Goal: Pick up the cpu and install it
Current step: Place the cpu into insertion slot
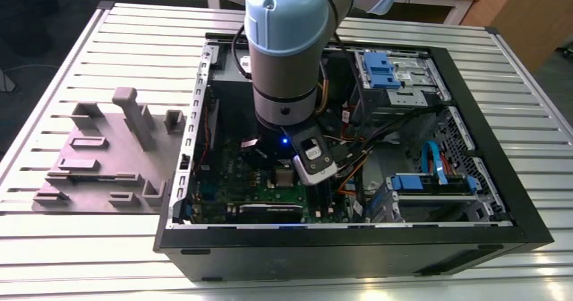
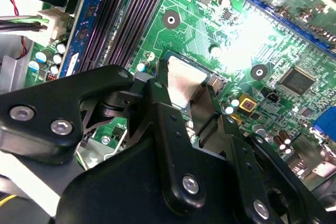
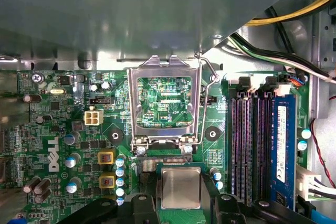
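Observation:
The cpu (image 3: 181, 186) is a small flat square with a silvery top, and it sits between my two black fingers (image 3: 140, 203). In the second wrist view the cpu (image 2: 182, 83) shows a fingertip against each of two opposite edges, so my gripper (image 2: 185, 85) is shut on it. It hangs just over the dark socket (image 3: 163, 164) on the green motherboard (image 3: 68, 129). The socket's metal frame (image 3: 137, 103) stands flipped up and open, its wire lever (image 3: 211, 77) raised. In the exterior view my arm (image 1: 284, 59) reaches down into the open computer case (image 1: 358, 247).
Long black memory slots (image 3: 245, 140) and a blue stick (image 3: 281, 145) run beside the socket. Loose cables (image 3: 278, 51) and the case's metal wall (image 3: 157, 14) crowd in close. Blue drive bays (image 1: 430, 184) fill the case's right side in the exterior view. A grey fixture (image 1: 107, 153) lies on the slatted table's left.

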